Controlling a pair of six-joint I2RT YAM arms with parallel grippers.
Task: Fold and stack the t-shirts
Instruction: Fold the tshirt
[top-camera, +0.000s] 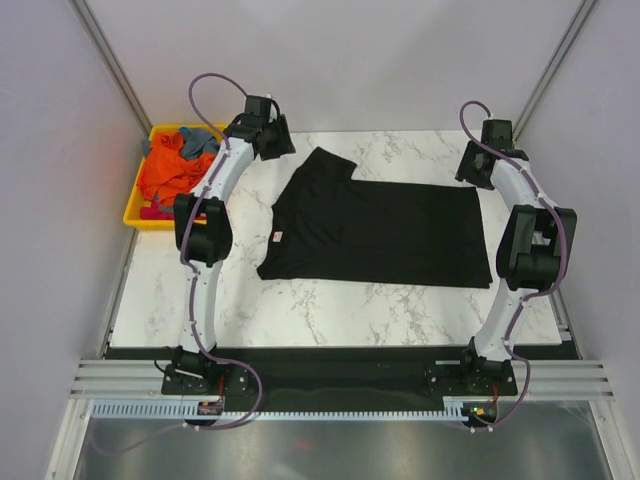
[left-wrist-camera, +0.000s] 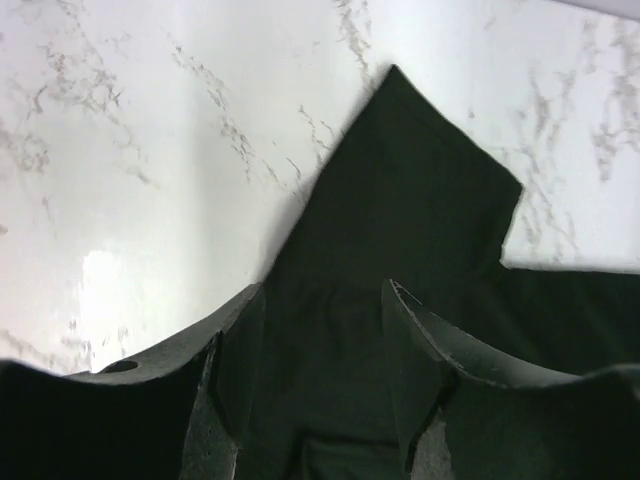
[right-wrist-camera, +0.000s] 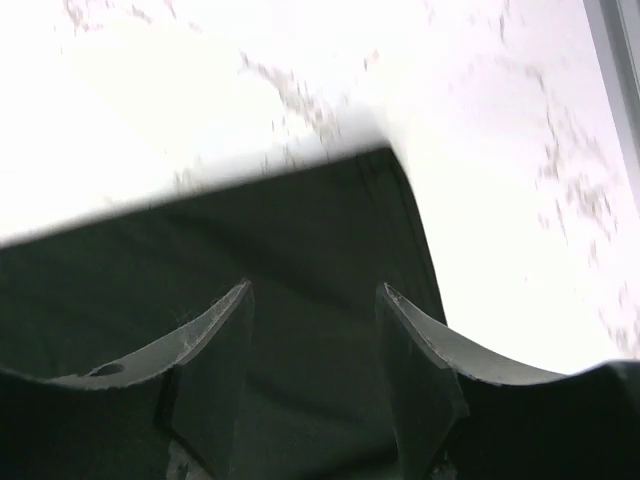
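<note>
Two arms reach over the far half of the table (top-camera: 330, 310), one at each end of the black shirt (top-camera: 375, 235). That shirt lies flat in the middle of the marble top. Its neck end is to the left, with a small label (top-camera: 278, 237) at the left edge, and its hem is to the right. One sleeve (top-camera: 330, 165) sticks out toward the far left.

Over that sleeve hangs the left gripper (left-wrist-camera: 322, 295). Its jaws stand well apart with nothing pinched between them, and dark cloth shows flat in the gap. The right gripper (right-wrist-camera: 313, 290) hangs over the far right corner of the hem, jaws likewise wide and holding nothing. Whether either set of tips touches the cloth I cannot tell.

At the far left edge of the table sits a yellow tray (top-camera: 135, 215) (partly hidden behind the left arm). An orange shirt (top-camera: 170, 172) lies crumpled in it, and a grey-blue shirt (top-camera: 205, 140) is bunched at its far side. Both are well apart from the black shirt.
</note>
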